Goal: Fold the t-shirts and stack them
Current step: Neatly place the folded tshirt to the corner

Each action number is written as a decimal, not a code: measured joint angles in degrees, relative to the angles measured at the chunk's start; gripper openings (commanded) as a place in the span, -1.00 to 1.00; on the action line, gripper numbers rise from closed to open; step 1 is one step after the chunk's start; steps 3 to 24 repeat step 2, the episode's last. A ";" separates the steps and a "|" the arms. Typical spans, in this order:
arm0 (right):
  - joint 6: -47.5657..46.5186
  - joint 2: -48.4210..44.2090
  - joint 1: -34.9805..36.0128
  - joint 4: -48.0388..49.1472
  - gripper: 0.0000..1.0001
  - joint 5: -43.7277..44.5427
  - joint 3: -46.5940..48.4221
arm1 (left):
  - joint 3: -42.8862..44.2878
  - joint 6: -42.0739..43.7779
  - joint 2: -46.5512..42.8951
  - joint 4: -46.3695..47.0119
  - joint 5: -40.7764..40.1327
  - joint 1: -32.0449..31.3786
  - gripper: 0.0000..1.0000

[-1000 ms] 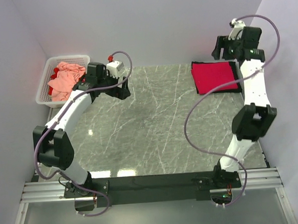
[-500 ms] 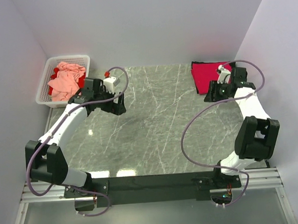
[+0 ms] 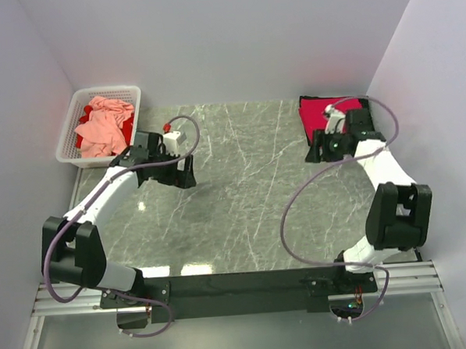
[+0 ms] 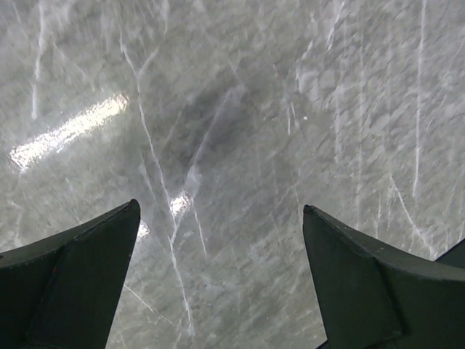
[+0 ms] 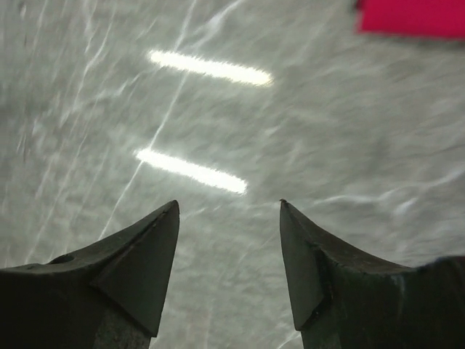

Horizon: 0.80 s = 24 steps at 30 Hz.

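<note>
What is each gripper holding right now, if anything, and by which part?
Nothing. The left gripper and right gripper both stand open, with only the table showing between their fingers; the red t-shirt lies untouched.

Left fingers [image 4: 73,283] spread wide — right fingers [image 5: 131,283] parted less, both empty.

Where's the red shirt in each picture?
Top camera: the red shirt lies flat at the table's far right corner.
Left wrist camera: not in it.
Right wrist camera: only a strip shows, in the top right corner.
Shared landmark: the grey marble table shows in all three.
</note>
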 measured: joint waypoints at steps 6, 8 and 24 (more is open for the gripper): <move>-0.02 -3.10 2.84 -0.15 0.44 0.26 -3.26 | -0.68 -0.28 0.00 0.15 -0.70 0.00 0.99; -0.02 -3.10 2.84 -0.15 0.44 0.26 -3.26 | -0.68 -0.28 0.00 0.15 -0.70 0.00 0.99; -0.02 -3.10 2.84 -0.15 0.44 0.26 -3.26 | -0.68 -0.28 0.00 0.15 -0.70 0.00 0.99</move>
